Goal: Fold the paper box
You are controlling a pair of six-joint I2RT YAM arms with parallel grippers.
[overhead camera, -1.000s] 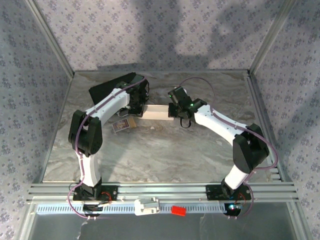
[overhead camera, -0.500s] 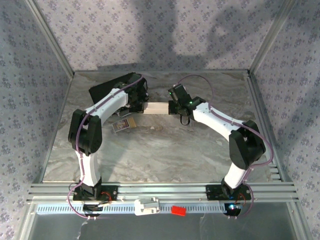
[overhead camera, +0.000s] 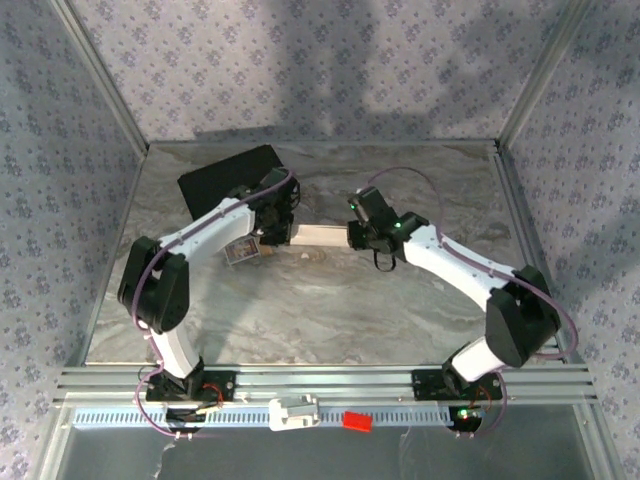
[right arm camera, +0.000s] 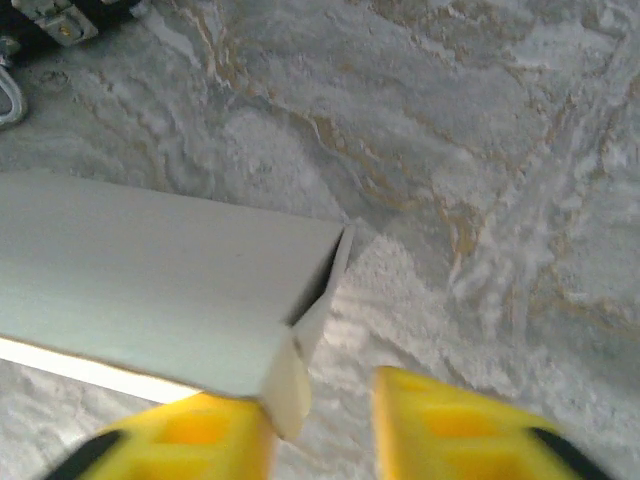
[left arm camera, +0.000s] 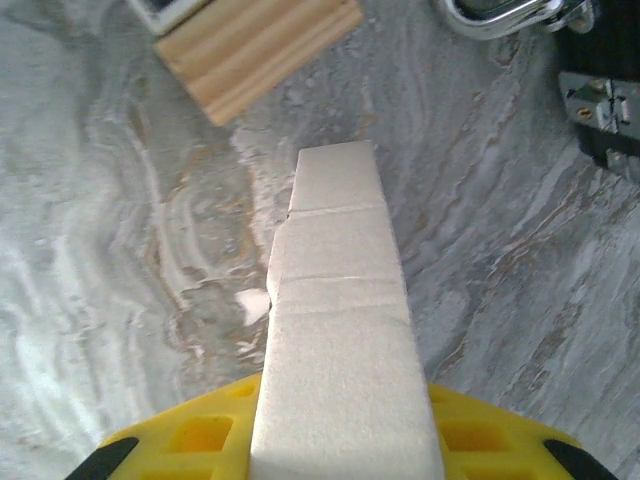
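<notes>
The paper box [overhead camera: 318,236] is a long flat white box, held level just above the marble table between the two arms. My left gripper [overhead camera: 285,232] is shut on its left end. In the left wrist view the box [left arm camera: 340,330] runs straight out from between the yellow fingers [left arm camera: 200,440]. My right gripper [overhead camera: 356,238] stands open at the box's right end. In the right wrist view the box [right arm camera: 150,280] lies left of the gap. Its loose end flap [right arm camera: 292,385] hangs beside the left finger [right arm camera: 190,440], and the other finger [right arm camera: 450,425] stands apart.
A black case [overhead camera: 228,178] lies at the back left of the table [overhead camera: 330,300]. A small printed card on a wooden block [overhead camera: 243,250] sits under the left arm, and the block [left arm camera: 255,45] shows ahead of the box in the left wrist view. Metal frame rails border the table.
My right gripper has opened and let go of the box's right end. Both arms and the box have shifted a little toward the near side.
</notes>
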